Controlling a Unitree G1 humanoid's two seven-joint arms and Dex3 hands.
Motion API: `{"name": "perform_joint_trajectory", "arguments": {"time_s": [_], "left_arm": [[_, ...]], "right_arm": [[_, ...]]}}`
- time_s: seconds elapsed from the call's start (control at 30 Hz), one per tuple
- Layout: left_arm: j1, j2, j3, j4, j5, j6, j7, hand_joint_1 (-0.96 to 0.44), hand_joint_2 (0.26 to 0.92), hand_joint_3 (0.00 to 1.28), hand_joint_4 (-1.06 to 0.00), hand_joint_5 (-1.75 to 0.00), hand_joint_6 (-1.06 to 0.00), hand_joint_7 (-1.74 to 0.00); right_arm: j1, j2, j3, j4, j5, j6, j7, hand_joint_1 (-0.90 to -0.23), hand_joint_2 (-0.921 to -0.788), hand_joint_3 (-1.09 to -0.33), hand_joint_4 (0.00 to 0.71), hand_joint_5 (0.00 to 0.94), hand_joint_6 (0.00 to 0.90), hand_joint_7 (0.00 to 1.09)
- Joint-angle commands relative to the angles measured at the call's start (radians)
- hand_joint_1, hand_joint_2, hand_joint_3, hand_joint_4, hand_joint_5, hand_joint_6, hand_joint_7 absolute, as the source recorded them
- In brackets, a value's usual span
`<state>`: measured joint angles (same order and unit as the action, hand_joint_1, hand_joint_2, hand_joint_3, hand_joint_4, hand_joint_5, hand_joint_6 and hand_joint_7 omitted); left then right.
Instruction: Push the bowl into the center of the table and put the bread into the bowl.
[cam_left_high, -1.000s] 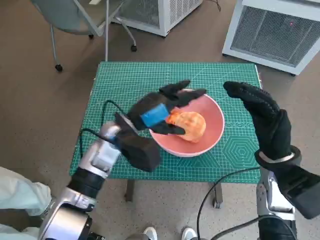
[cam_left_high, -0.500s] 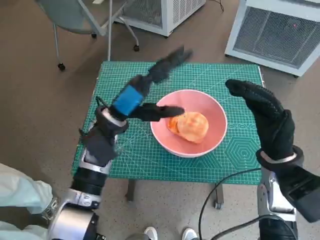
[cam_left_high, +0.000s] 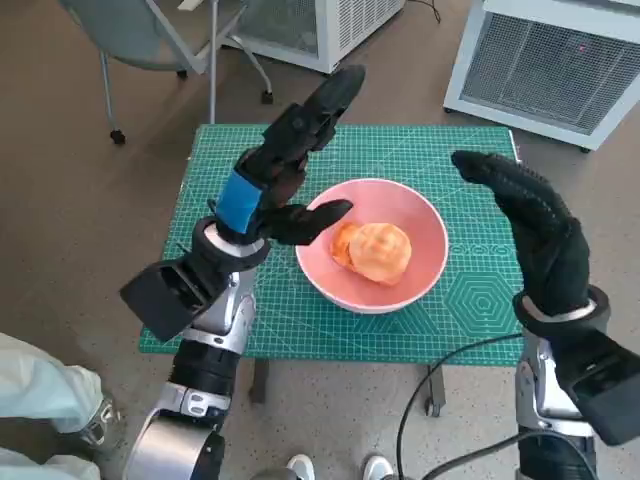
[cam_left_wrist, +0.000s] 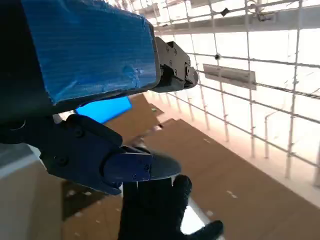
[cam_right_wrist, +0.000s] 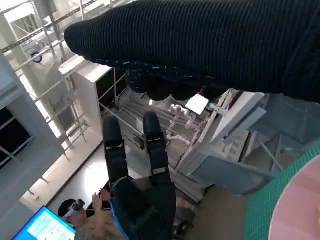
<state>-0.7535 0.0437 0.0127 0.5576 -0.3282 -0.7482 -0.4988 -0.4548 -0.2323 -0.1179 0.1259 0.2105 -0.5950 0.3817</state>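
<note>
Hovering empty with fingers spread, the left hand (cam_left_high: 285, 165) hangs left of the bowl (cam_left_high: 425, 235); the right hand (cam_left_high: 530, 235) stands empty, fingers apart, at its right. The bread (cam_left_high: 373, 250) lies inside, mid-table (cam_left_high: 210, 170). A careless sweep could knock the bowl.

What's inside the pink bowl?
A piece of orange-brown bread lies inside the pink bowl, near its middle in the head view. The bowl floor under the bread is covered, so nothing can be told there. The rest of the bowl's inside shows only pink.
</note>
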Motion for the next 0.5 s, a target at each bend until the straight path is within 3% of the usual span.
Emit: {"name": "perform_joint_trajectory", "arguments": {"time_s": [0.03, 0.5], "left_arm": [[-0.022, -0.01, 0.021, 0.027, -0.015, -0.026, -0.034, -0.62, 0.921, 0.43, -0.17, -0.01, -0.24, -0.01], [-0.053, -0.024, 0.055, 0.039, -0.037, -0.011, -0.08, -0.61, 0.921, 0.43, -0.18, -0.02, -0.24, -0.02]], "right_arm": [[-0.005, -0.009, 0.002, 0.0, -0.008, 0.015, -0.004, -0.607, -0.921, -0.697, 0.092, 0.002, -0.001, 0.36], [-0.027, -0.035, 0.001, -0.049, -0.016, 0.044, -0.002, -0.584, -0.921, -0.688, 0.094, 0.003, -0.001, 0.38]]}}
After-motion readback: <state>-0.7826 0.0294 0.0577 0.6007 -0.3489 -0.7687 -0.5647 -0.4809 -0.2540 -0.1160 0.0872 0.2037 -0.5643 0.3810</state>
